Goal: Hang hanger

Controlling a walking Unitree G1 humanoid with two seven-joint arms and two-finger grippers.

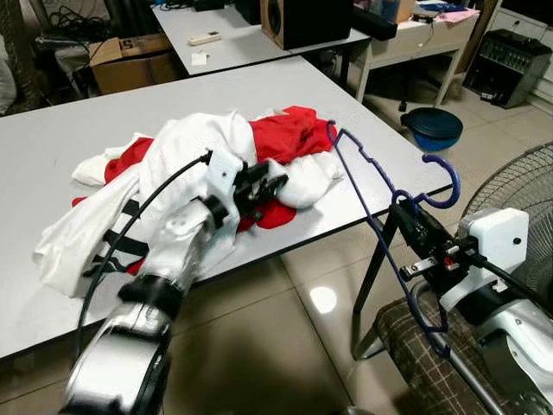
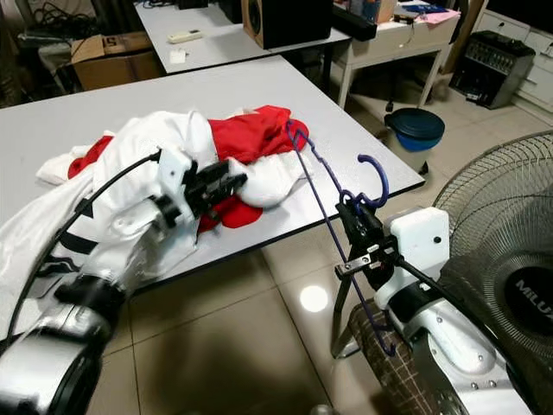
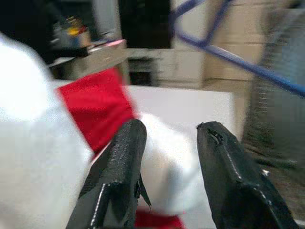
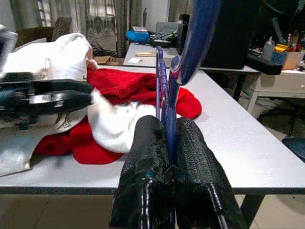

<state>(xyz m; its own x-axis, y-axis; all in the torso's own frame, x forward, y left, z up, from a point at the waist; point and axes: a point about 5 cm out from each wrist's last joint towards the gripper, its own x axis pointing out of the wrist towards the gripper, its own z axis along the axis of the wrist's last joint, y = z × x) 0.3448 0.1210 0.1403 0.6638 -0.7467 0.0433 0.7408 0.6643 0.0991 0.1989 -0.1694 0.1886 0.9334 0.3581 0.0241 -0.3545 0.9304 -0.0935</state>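
Note:
A thin blue hanger (image 1: pixel 380 186) stands tilted off the table's right edge, its hook (image 1: pixel 443 177) curling up to the right. My right gripper (image 1: pixel 406 214) is shut on its neck; in the right wrist view the black fingers (image 4: pixel 147 157) press the blue wire (image 4: pixel 170 129) between them. A red and white garment (image 1: pixel 216 164) lies heaped on the white table (image 1: pixel 363 121). My left gripper (image 1: pixel 275 181) hovers open over the heap's near side, its fingers (image 3: pixel 124 157) spread above white and red cloth (image 3: pixel 97 105).
A standing fan (image 2: pixel 505 251) is close on the right, beside my right arm. A blue bin (image 1: pixel 432 127) sits on the tiled floor past the table corner. A second table with a black speaker (image 1: pixel 302 22) stands behind. A checked seat (image 1: pixel 415 350) lies below the hanger.

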